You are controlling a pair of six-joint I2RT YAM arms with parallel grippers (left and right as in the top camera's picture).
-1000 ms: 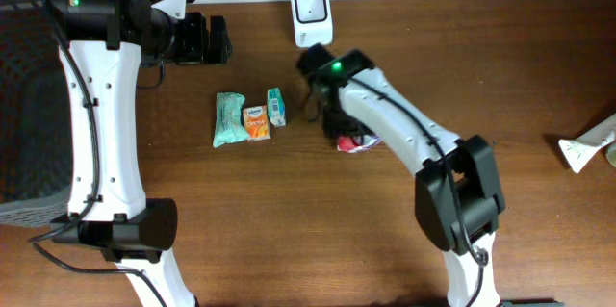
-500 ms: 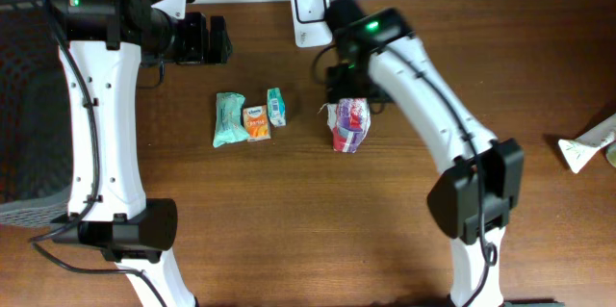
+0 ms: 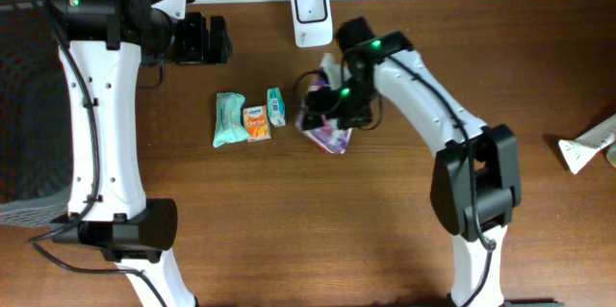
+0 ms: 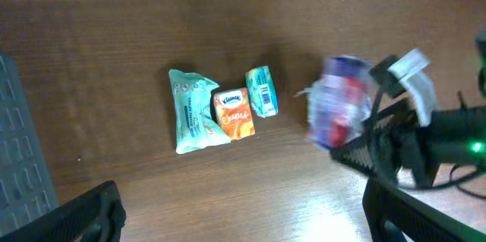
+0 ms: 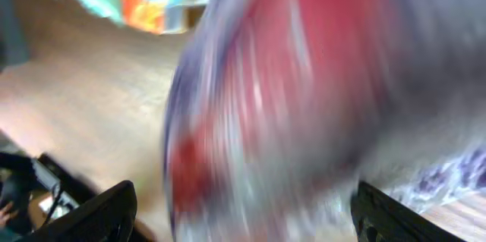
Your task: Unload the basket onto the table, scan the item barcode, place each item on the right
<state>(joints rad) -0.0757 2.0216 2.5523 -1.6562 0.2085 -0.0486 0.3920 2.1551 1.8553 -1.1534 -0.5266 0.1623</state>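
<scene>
Jaws of right gripper (image 5: 254, 213): flank packet (image 5: 288, 98) | packet: blurred | grip: unclear

White arm links (image 3: 96, 105) with black joints (image 3: 470, 191); green status lights (image 3: 74, 2); thin black cables (image 3: 50, 237).

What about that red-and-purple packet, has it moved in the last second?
Yes. The packet has shifted left, closer to the small teal box, which stayed put.
</scene>
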